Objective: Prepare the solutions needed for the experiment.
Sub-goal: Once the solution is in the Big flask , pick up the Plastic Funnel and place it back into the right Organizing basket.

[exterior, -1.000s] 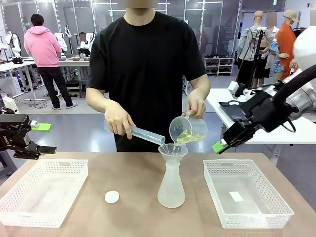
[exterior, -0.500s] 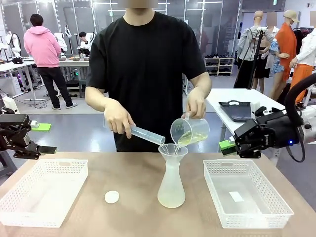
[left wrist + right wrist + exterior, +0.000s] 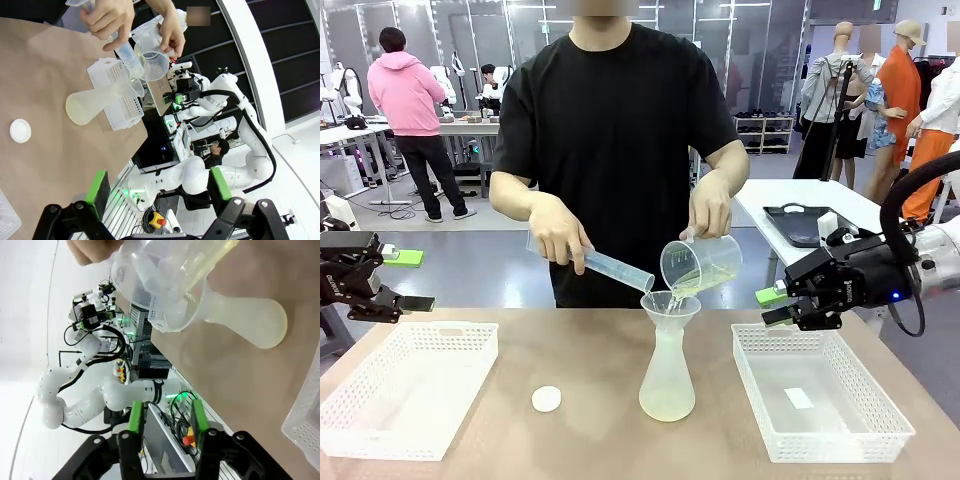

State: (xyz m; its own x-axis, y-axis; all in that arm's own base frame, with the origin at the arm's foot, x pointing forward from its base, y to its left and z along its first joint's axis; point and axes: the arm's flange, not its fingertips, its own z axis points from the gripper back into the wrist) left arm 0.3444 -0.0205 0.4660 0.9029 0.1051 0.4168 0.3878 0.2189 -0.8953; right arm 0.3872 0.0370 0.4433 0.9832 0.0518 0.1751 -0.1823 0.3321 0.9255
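Note:
Across the table a person tips a clear beaker (image 3: 702,265) of pale yellow-green solution (image 3: 690,284) into the wide mouth of a frosted flask (image 3: 668,370). A shallow yellowish layer (image 3: 667,405) lies at the flask's bottom. The person's other hand holds a measuring cylinder (image 3: 610,269) tilted toward the same mouth. My right gripper (image 3: 772,306) hovers open and empty just beyond the far left corner of the right basket (image 3: 880,425). In the right wrist view the gripper (image 3: 166,417) points at the beaker (image 3: 165,275) and flask (image 3: 250,322). My left gripper (image 3: 408,280) stands open at the left edge, wide open too in its wrist view (image 3: 158,185).
A white basket (image 3: 360,425) sits at the left of the table. A small white round cap (image 3: 546,399) lies between it and the flask. The right basket holds a small white slip (image 3: 799,398). The person's forearms span the table's far middle.
My right gripper has swung down from a raised, tilted pose to level beside the right basket, and its jaws have parted. The person keeps pouring. My left arm is unmoved.

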